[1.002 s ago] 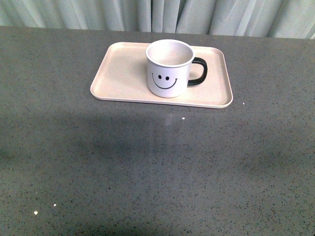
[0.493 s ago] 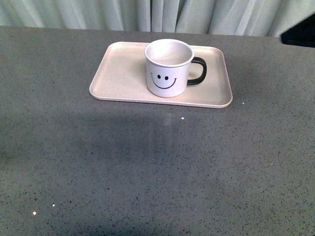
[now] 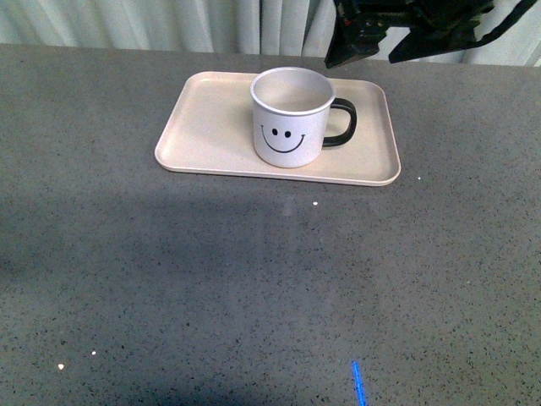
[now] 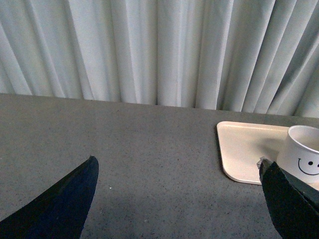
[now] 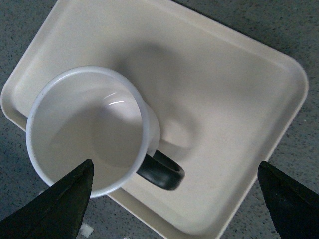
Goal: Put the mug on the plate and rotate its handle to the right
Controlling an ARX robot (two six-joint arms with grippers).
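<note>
The white mug (image 3: 292, 118) with a black smiley face stands upright on the pale pink-beige plate (image 3: 211, 127), right of its middle. Its black handle (image 3: 342, 123) points right. My right gripper (image 3: 363, 46) is open and empty, hovering above the plate's far right part. In the right wrist view it (image 5: 174, 164) looks down on the mug (image 5: 89, 129), the handle (image 5: 162, 172) and the plate (image 5: 224, 99). My left gripper (image 4: 177, 164) is open and empty, low over the table left of the plate (image 4: 244, 149) and the mug (image 4: 304, 157). It is out of the front view.
The grey speckled table (image 3: 254, 279) runs wide in front of the plate. A pale curtain (image 3: 211, 21) hangs behind the far edge. A short blue streak of light (image 3: 357, 385) lies near the front edge.
My right arm has come in from the upper right of the front view and moved left over the back of the plate. The mug and plate have not moved.
</note>
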